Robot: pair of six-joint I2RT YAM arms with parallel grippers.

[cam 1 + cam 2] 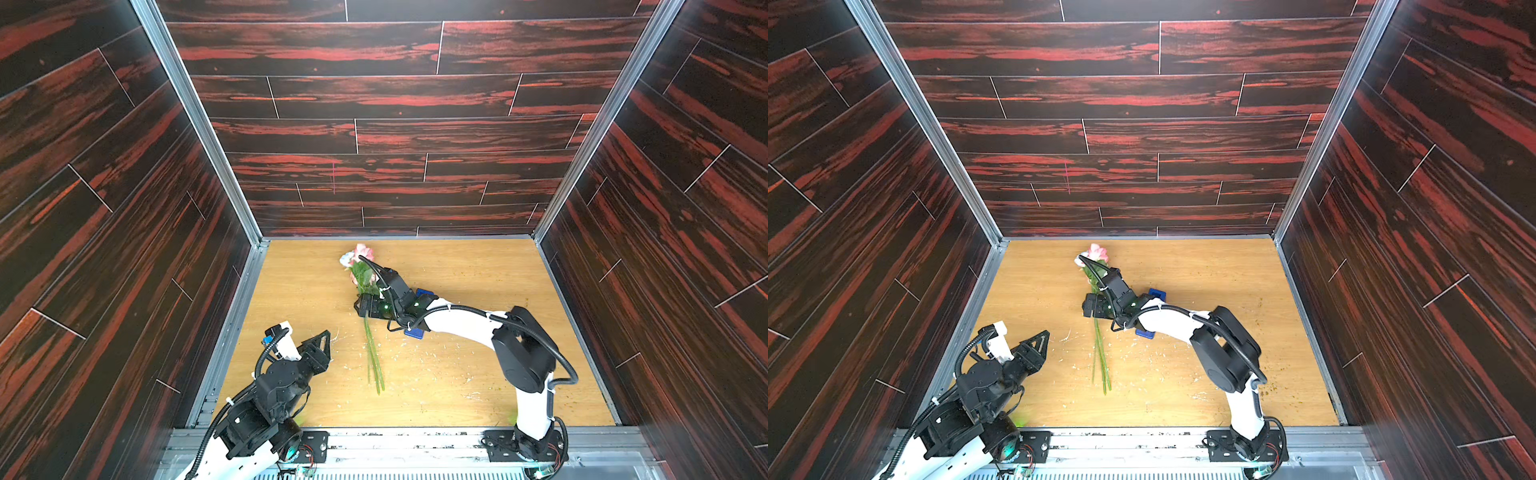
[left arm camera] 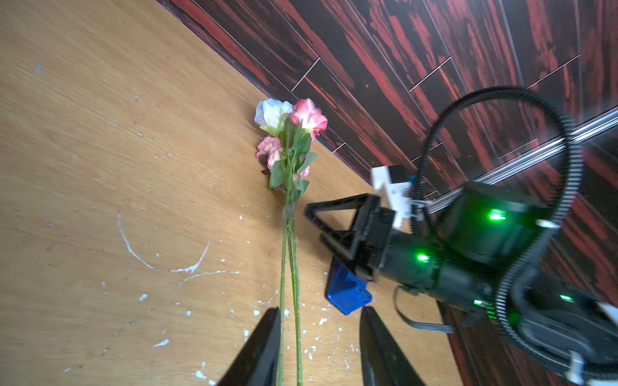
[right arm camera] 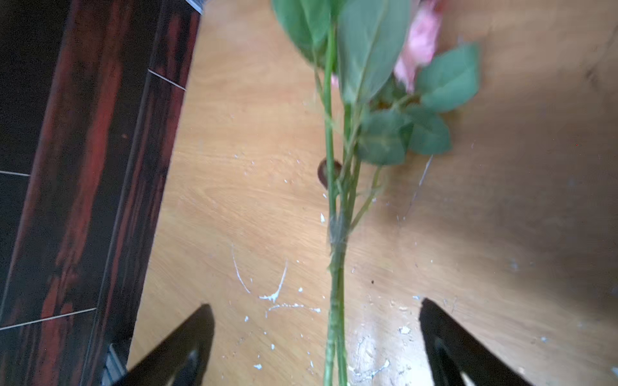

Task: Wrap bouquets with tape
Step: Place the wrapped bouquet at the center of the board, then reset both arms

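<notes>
The bouquet lies flat on the wooden table, pink and white roses toward the back wall, long green stems (image 1: 374, 361) toward the front. A clear band of tape (image 3: 337, 230) (image 2: 288, 212) circles the stems below the leaves. My right gripper (image 1: 360, 305) (image 1: 1089, 305) (image 3: 316, 304) is open wide, straddling the stems without touching them. Under the right arm sits the blue tape dispenser (image 1: 424, 293) (image 2: 347, 294), its roll hidden. My left gripper (image 1: 328, 333) (image 1: 1045, 333) (image 2: 321, 308) is open and holds nothing, left of the stem ends.
White flecks and scratch marks (image 2: 140, 257) litter the table (image 1: 498, 270). Dark red wood-pattern walls (image 1: 395, 187) close in the back and both sides. A metal rail (image 1: 415, 440) with both arm bases runs along the front edge.
</notes>
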